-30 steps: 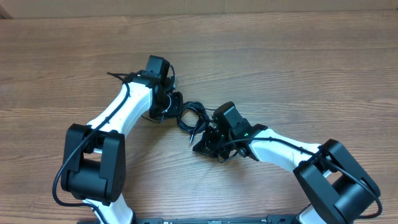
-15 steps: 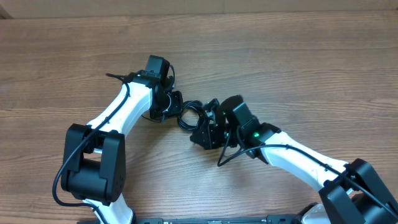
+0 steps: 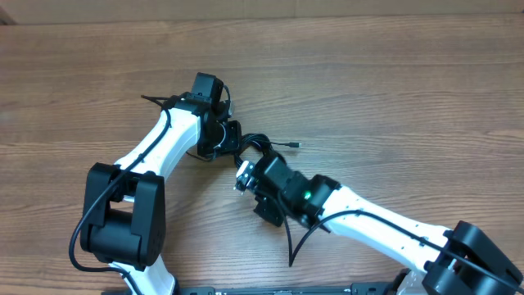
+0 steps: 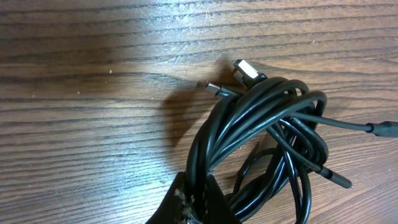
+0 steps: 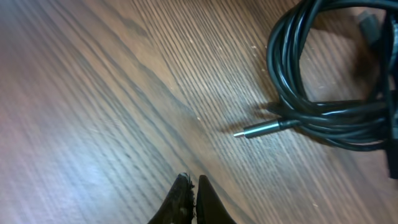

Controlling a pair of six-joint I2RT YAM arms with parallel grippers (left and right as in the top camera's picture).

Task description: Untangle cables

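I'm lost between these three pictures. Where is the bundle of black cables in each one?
Overhead: the cable bundle lies at the very middle of the picture.
Left wrist: it fills the right half, running down to the bottom edge.
Right wrist: it sits in the top right corner.
Shared landmark: the wooden table lies under it in all three.

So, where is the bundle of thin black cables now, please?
Overhead, the bundle of thin black cables lies central on the wooden table, held in the left tool, right tool beside it.
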